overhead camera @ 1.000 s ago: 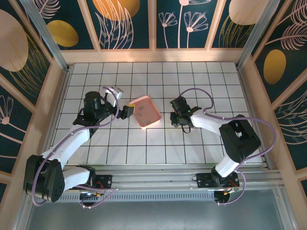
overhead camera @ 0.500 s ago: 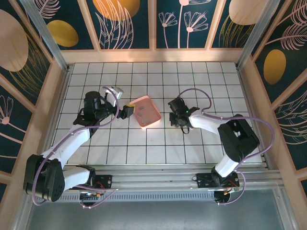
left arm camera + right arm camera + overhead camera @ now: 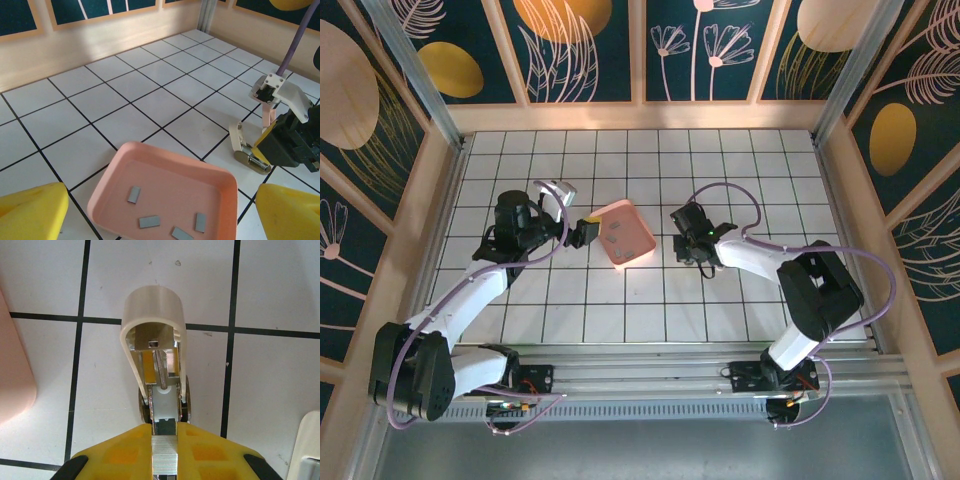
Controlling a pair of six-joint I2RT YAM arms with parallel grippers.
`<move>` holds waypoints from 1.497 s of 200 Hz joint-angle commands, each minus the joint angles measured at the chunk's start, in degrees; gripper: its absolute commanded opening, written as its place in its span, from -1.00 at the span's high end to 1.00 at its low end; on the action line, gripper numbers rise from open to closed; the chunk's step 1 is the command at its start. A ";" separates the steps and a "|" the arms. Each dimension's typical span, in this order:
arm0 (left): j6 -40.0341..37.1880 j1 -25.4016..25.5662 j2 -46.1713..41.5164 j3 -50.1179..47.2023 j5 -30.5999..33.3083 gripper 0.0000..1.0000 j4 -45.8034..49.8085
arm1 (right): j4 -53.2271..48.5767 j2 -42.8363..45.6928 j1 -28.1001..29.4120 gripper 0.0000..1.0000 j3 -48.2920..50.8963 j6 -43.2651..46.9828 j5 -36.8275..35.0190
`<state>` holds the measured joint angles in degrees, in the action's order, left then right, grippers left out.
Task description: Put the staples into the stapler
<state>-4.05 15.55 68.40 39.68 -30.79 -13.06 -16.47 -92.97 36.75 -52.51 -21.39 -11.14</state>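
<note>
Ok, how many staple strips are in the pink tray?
4 staples in the pink tray: one left, one lower left, one bottom middle, one right. The picture cuts the tray off, so more may hide.

Staples [image 3: 149,221] in tray [image 3: 170,195]; stapler [image 3: 246,154] on table [image 3: 150,100], right of tray, not touching

1. Top cam sat high past 6 o'clock edge of tiled table [image 3: 650,300], looked down, far, whole top seen.
2. L wrist cam sat low, near, faced over pink tray [image 3: 175,157] to stapler [image 3: 248,157] at 3 o'clock; top view shared both.
3. R wrist cam looked straight down, v. close, on same stapler.
</note>
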 commanded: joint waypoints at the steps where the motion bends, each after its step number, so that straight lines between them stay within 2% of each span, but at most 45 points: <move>1: 0.45 0.33 0.07 -0.48 -0.38 -0.91 -1.03 | -0.87 0.45 0.24 0.69 -1.15 0.73 -1.40; 299: 0.37 0.35 0.15 -0.40 -0.59 -0.92 -1.00 | -2.94 -0.24 1.48 0.69 0.52 1.65 -2.53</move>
<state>-4.05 15.55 68.40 39.68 -30.81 -13.06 -17.67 -93.06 37.74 -52.23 -20.82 -11.94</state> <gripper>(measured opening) 0.959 0.157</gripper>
